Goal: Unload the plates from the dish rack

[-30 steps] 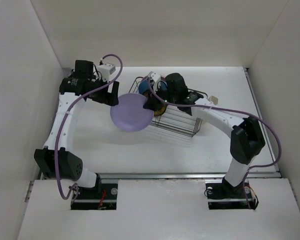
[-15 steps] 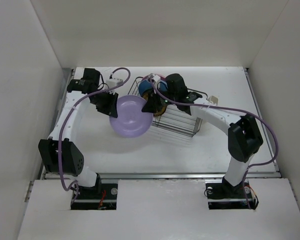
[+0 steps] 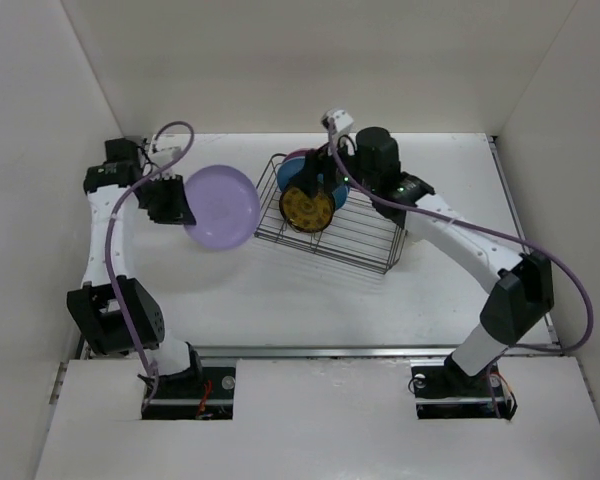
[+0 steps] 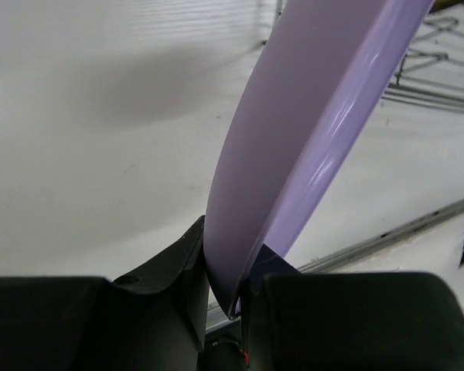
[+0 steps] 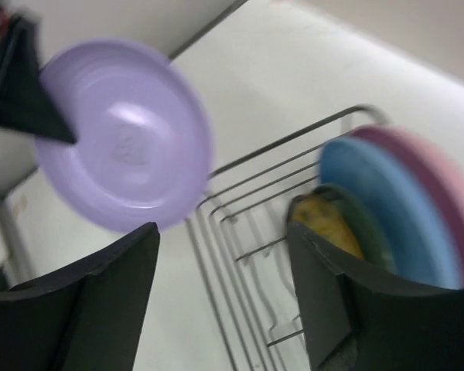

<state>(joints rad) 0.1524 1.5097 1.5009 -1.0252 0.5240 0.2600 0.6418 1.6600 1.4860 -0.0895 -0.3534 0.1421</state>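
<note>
The lavender plate was out of the dish rack, tilted on edge just beside the rack's left end and lifted off the white table. The left gripper was clamped on the plate's left rim. In the left wrist view the two black fingers pinched the thin edge from both sides, and the plate rose up and to the right from them.

Three plates stood upright at the rack's far left end: the small yellow-orange plate in front, the light blue plate behind it and the pink plate at the back.

The right gripper hung over those plates with its jaws wide apart and nothing between them. In its wrist view the lavender plate showed to the upper left and the stacked rims to the right, with the picture somewhat blurred.
</note>
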